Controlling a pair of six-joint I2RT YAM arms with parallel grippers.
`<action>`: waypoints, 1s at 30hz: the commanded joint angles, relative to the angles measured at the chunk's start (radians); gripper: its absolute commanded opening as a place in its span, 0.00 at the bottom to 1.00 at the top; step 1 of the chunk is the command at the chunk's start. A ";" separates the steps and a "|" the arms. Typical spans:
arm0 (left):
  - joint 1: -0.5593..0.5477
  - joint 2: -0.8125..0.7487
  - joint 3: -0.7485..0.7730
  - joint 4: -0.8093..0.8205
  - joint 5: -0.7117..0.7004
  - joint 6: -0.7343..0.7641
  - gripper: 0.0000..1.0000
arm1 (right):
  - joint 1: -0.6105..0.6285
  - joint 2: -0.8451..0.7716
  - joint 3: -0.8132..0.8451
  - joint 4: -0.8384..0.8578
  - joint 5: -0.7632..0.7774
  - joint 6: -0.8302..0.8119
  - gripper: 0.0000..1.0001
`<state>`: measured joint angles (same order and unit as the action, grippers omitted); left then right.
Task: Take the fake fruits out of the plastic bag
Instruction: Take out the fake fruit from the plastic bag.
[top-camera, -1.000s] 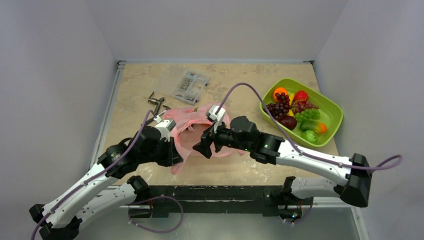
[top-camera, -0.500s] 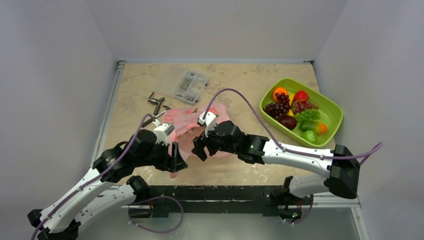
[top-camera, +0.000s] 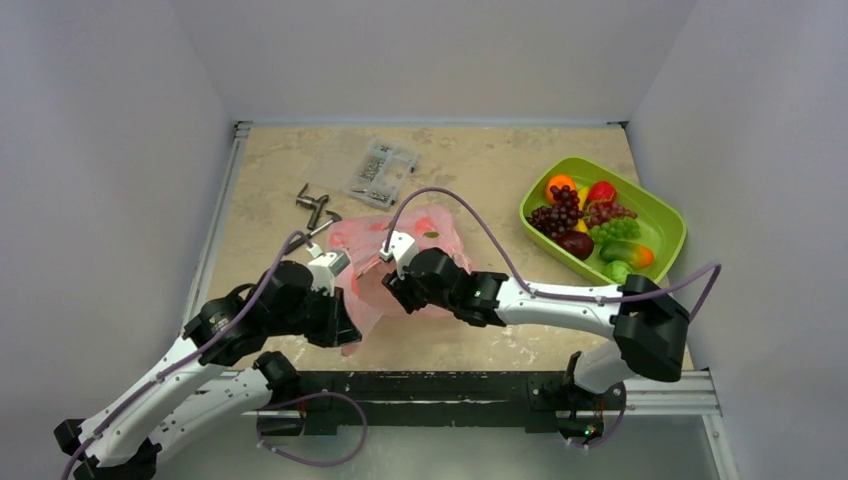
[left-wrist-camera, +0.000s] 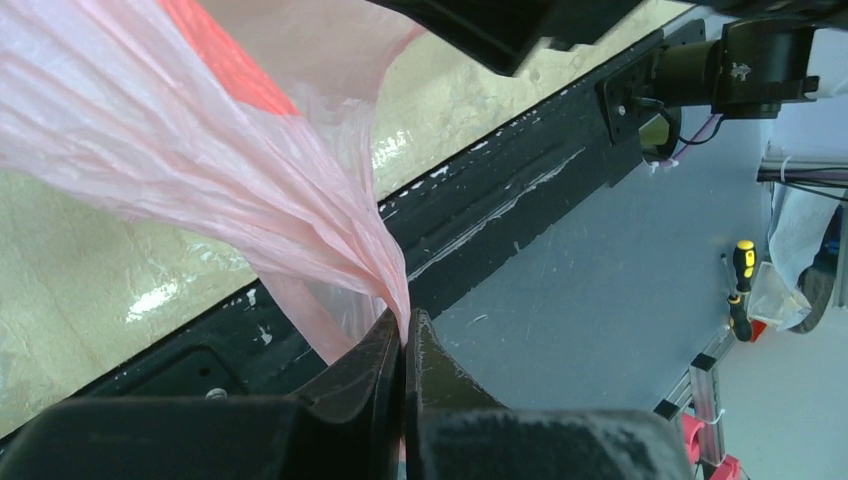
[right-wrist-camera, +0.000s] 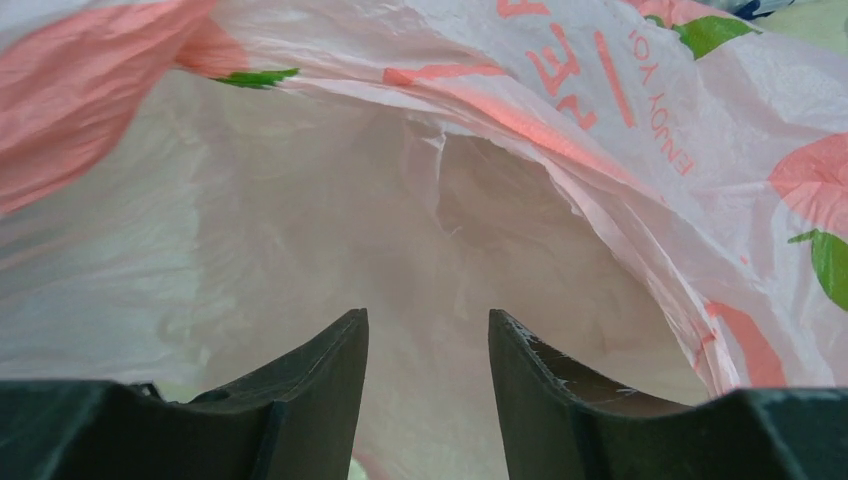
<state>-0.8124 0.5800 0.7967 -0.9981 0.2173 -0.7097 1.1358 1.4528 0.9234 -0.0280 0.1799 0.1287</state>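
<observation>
**Bag pinned open, right arm nosing inside, tray full**

Grey walls box in a beige stone-look tabletop (top-camera: 480, 165). Out at two o'clock the lime-green tray (top-camera: 670, 213) holds the fake fruits (top-camera: 612, 229): orange (top-camera: 560, 185), strawberry (top-camera: 601, 191), purple grapes (top-camera: 556, 215), plum (top-camera: 576, 243) and mango (top-camera: 633, 255) among them.

The pink plastic bag (top-camera: 425, 232) lies crumpled near centre, a touch toward seven o'clock, well apart from that tray.

The left gripper (left-wrist-camera: 405, 335) has its jaws pressed together on a gathered twist of the bag's film, down at the bag's seven o'clock corner by the table's near edge. That pinch, I'd say, anchors the bag and draws the film taut so the mouth stands open.

In comes the right gripper (right-wrist-camera: 428, 335) from four o'clock, jaws apart and nothing between them, nosed into the opening. Its wrist view looks into a pale pink hollow, and no fruit shows there.

My read is that the bag is only being opened and the job has barely begun.

The clear screw box (top-camera: 381, 172) sits at eleven o'clock. A metal bracket (top-camera: 315, 205) lies near the bag at ten o'clock, and neither arm is touching either one.
</observation>
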 joint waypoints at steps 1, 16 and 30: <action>-0.004 0.050 0.074 0.070 0.053 0.039 0.00 | 0.009 0.087 -0.004 0.150 0.193 -0.104 0.46; -0.004 -0.048 0.093 -0.058 -0.037 0.006 0.00 | 0.007 0.331 0.031 0.499 0.622 0.010 0.85; -0.004 -0.088 0.051 -0.048 0.011 -0.008 0.00 | -0.049 0.427 0.019 0.741 0.420 -0.148 0.99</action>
<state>-0.8124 0.4961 0.8219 -1.0367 0.2176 -0.7223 1.1015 1.8721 0.9070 0.6342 0.6731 0.1406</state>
